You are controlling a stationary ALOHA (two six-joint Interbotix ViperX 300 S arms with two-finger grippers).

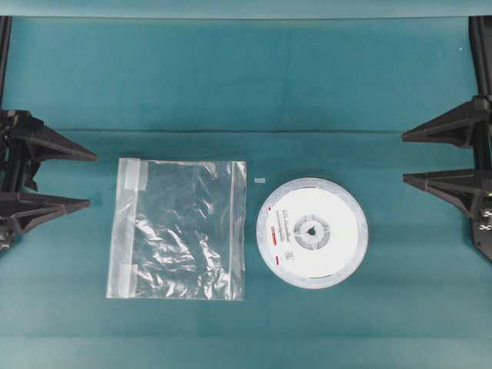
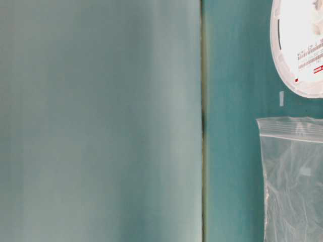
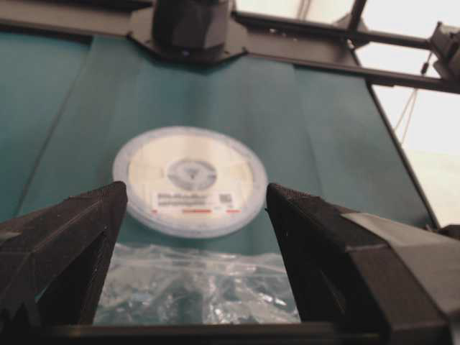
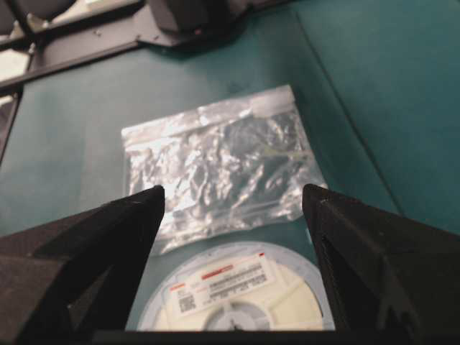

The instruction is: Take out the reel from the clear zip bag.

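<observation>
The reel [image 1: 312, 232] lay flat on the teal tabletop [image 1: 246, 84], just right of the clear zip bag [image 1: 178, 228] and outside it, not touching. The left pincer [image 1: 86, 181] and right pincer [image 1: 406, 157] stood wide apart at the edges, holding nothing.

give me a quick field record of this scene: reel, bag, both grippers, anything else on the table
reel: flat on the table, outside the bag, label up
clear zip bag: crinkled, lying flat beside the reel, apart from it, looks empty
left gripper: open, at the table's left edge, holding nothing
right gripper: open, at the right edge, holding nothing
small scrap: pale bit on the table between bag and reel
</observation>
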